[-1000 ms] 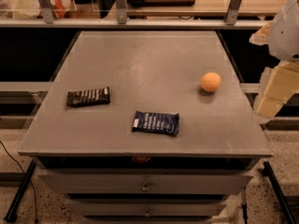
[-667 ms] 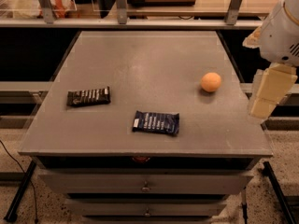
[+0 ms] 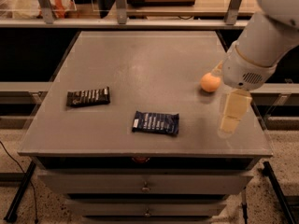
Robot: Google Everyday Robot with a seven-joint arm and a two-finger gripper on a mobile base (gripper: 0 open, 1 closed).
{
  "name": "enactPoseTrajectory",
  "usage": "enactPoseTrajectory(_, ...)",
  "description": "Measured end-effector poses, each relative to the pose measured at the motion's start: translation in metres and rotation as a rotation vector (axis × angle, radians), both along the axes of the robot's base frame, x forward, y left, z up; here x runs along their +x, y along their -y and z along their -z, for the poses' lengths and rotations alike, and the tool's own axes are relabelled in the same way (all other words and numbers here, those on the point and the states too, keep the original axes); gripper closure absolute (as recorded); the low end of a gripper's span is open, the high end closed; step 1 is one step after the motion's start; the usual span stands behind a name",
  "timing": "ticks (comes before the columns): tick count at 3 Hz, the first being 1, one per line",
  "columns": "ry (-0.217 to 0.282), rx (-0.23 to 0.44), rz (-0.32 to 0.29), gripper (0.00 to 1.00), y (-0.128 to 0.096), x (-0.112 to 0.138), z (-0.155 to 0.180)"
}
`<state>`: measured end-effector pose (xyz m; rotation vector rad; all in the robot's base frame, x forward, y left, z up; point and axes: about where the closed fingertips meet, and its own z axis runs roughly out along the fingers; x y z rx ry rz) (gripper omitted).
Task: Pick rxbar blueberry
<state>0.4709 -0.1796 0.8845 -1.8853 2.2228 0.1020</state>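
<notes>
Grey tabletop (image 3: pixel 140 55) fills most of the frame, w/ drawer fronts (image 3: pixel 145 186) below it at the bottom edge and a wooden bench behind rails along the top.

Target is the rxbar blueberry (image 3: pixel 155 122), lying flat just below center of frame, near the front edge of the top. Its long side runs roughly left-right, tilted a bit, w/ the small white patch at its left end.

Handling, my read: light, thin foil pkg w/ a firmish bar inside, so it should give a little but not crush. The wrapper is prob slick and sits low on the surface, so there's not much height to grab. I'd come straight down and pinch across the short width at mid-length, not at the crimped ends, which would fold and slip.

Gripper (image 3: pixel 230 119) hangs at center right of frame, over the table's right side, just below the orange ball (image 3: pixel 210 82) and well apart from the target. The jaws stand wide apart. Nothing is held as far as I see.

Count:
- 1 navy bar
- 1 black-brown bar (image 3: pixel 88 96) at left of frame
- 1 ball
- 1 gripper
- at least 2 drawer fronts
</notes>
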Motion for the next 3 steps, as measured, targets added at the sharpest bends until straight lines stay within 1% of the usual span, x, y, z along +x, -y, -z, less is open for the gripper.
enactPoseTrajectory(1, -0.059, 0.081, -0.003, 0.0, -0.0179, 0.0097, 0.0512)
enactPoseTrajectory(3, -0.055, 0.083, -0.003, 0.0, -0.0189, 0.0114, 0.0521)
